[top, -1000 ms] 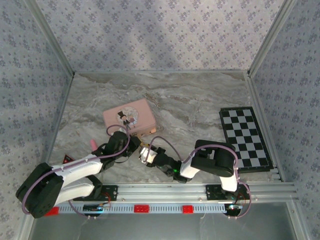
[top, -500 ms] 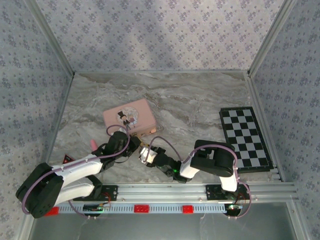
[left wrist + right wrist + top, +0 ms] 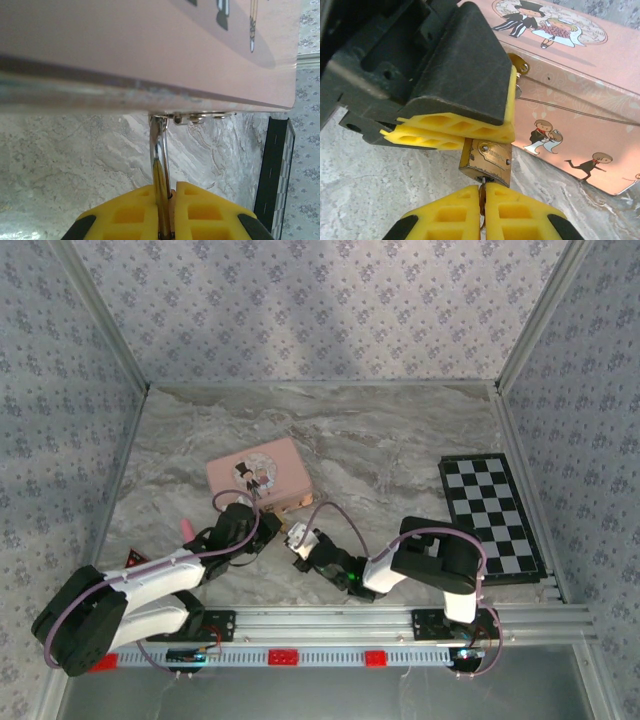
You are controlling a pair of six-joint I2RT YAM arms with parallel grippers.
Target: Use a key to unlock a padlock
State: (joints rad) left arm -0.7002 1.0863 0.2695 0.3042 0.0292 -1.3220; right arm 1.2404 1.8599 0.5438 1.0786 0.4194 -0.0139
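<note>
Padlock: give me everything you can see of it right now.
The padlock is a tiny brass-coloured block with a stamped mark on its face. Its thin silver shackle reaches the hasp on the pink box. It sits tilted beside the box's front wall. The left gripper's fingers clamp its upper end. The right gripper's fingers pinch what looks like the key at its underside. Whether the shackle is released, I can't tell.

Right pincer [image 3: 482,192] tight on key [image 3: 482,201] below padlock [image 3: 487,159]

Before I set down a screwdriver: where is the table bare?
Bare: far strip between back wall and pink box; middle between box and checkerboard. Crowded: box's near edge, where left tool and right tool meet at the padlock.
</note>
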